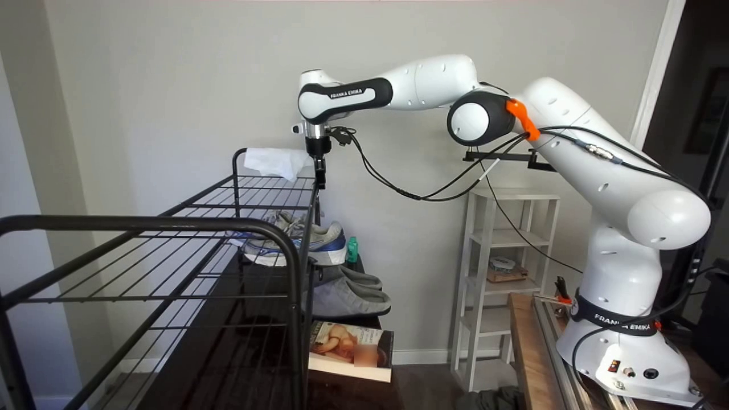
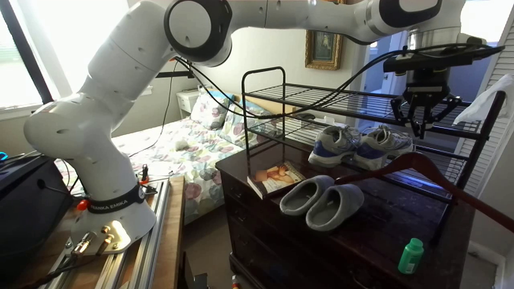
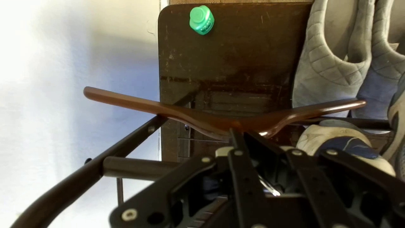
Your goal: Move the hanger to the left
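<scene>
The hanger (image 2: 415, 159) is a reddish-brown wooden one. It hangs in front of the wire rack, over the dresser top, just below my fingertips. In the wrist view the hanger (image 3: 202, 120) spreads out to both sides under the fingertips. My gripper (image 3: 239, 130) points down, its fingers close together. A shiny metal piece, which looks like the hook, shows between the fingers. In both exterior views the gripper (image 1: 321, 181) (image 2: 419, 130) is at the rack's top rail. Whether the hook also rests on the rail is hidden. The hanger is edge-on and hardly distinguishable in an exterior view.
The black wire rack (image 1: 142, 224) stands on the dark dresser (image 2: 385, 224). A white cloth (image 1: 276, 162) hangs over its end bar. Sneakers (image 2: 335, 146) sit on the lower shelf. Grey slippers (image 2: 353, 198), a book (image 2: 277, 178) and a green bottle (image 2: 411, 257) are on the dresser.
</scene>
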Robot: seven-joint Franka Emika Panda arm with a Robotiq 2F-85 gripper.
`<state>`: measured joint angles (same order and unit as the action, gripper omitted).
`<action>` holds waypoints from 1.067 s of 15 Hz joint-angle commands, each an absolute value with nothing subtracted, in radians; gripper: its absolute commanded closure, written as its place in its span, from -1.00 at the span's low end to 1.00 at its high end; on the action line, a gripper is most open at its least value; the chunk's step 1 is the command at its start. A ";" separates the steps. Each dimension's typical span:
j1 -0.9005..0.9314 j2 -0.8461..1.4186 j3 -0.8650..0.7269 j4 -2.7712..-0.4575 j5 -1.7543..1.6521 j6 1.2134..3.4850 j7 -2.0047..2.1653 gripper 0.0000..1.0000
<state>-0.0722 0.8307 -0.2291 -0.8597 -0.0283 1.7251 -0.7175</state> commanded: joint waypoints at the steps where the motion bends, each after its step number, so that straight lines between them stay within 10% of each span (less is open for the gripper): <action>1: -0.090 0.776 -0.176 -0.910 0.012 1.691 -0.852 0.95; 16: -0.120 0.582 -0.196 -1.045 0.014 1.471 -0.917 0.95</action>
